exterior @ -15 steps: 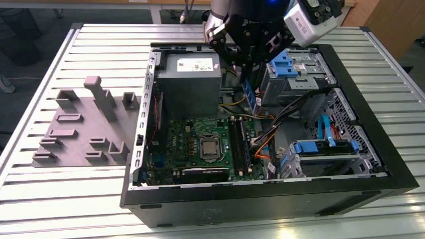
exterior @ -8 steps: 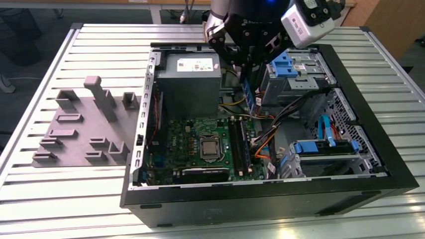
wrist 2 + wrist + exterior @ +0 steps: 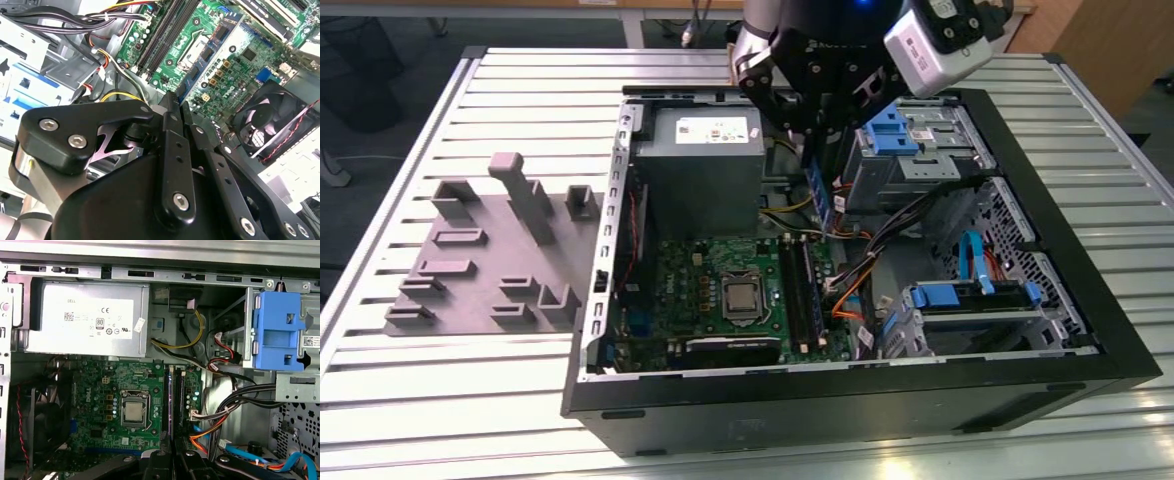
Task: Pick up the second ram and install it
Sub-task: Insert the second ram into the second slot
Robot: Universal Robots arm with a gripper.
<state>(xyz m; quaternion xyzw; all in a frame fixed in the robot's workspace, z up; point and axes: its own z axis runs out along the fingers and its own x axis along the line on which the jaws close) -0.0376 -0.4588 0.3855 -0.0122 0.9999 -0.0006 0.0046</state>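
**Memory stick held over its slots**

The gripper (image 3: 815,140) is clamped on the second ram (image 3: 819,200), holding it edge-down inside the open computer case (image 3: 854,385). The black slots (image 3: 801,295) lie below, seemingly running along its length

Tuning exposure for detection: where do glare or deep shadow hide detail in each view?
Exterior view: glare on the slatted table. First wrist view: the fan sits in shadow. Second wrist view: the case wall beside the fan is washed out.

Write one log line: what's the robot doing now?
tool: shut on second ram | where: above open computer case | install: not yet done
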